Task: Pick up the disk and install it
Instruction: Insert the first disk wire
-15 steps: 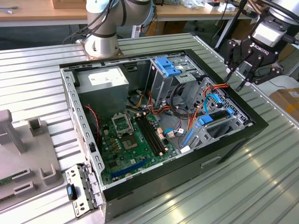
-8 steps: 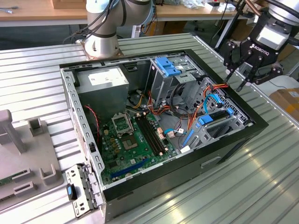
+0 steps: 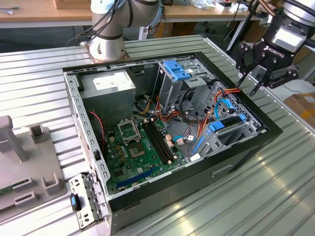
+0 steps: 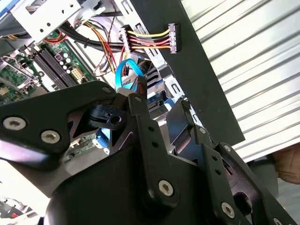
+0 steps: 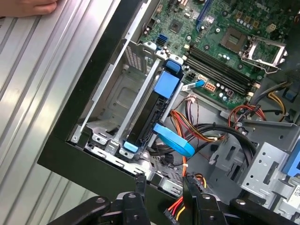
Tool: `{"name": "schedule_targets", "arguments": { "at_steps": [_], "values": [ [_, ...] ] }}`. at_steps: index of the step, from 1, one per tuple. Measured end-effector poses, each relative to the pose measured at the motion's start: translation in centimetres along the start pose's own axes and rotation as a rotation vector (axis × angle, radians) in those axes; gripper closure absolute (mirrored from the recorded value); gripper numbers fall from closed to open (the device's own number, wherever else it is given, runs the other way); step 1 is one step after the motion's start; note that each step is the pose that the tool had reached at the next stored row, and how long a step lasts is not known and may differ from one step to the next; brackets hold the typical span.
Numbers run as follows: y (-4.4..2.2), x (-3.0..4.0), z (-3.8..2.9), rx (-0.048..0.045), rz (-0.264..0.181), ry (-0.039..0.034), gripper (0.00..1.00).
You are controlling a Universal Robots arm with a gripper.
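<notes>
Disk (image 5: 167, 86) mostly hidden inside its bay (image 5: 136, 105); hand (image 5: 28, 5) cut off at picture edge.

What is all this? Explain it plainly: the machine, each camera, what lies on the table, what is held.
One robot arm stands on a ribbed metal table beside an open computer case. The exterior view looks from the room; both wrist views ride on the arm and look past its end effector into the case. That end effector, the grasping claw, hangs open above the case's edge and holds nothing. Below it, in the first wrist view, the disk, with blue rails, appears seated in its bay. The green board is the motherboard.
</notes>
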State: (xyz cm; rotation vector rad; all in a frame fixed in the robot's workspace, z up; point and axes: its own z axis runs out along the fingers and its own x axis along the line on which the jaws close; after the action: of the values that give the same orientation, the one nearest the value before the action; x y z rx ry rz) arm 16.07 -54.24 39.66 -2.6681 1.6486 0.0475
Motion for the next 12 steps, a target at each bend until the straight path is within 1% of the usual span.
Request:
{"name": "schedule_targets", "arguments": {
  "at_steps": [5, 9, 10, 11, 12],
  "values": [
    [0.0, -0.01, -0.39, -0.0006, -0.023, 0.0002, 0.56],
    [-0.1, -0.06, -0.41, -0.0008, -0.025, 0.0006, 0.56],
    [-0.11, -0.06, -0.39, -0.0013, -0.038, 0.0009, 0.56],
    [-0.12, -0.06, -0.35, -0.0022, -0.072, 0.0013, 0.56],
    [-0.12, -0.06, -0.27, -0.0037, -0.121, 0.002, 0.56]
  ]
}}
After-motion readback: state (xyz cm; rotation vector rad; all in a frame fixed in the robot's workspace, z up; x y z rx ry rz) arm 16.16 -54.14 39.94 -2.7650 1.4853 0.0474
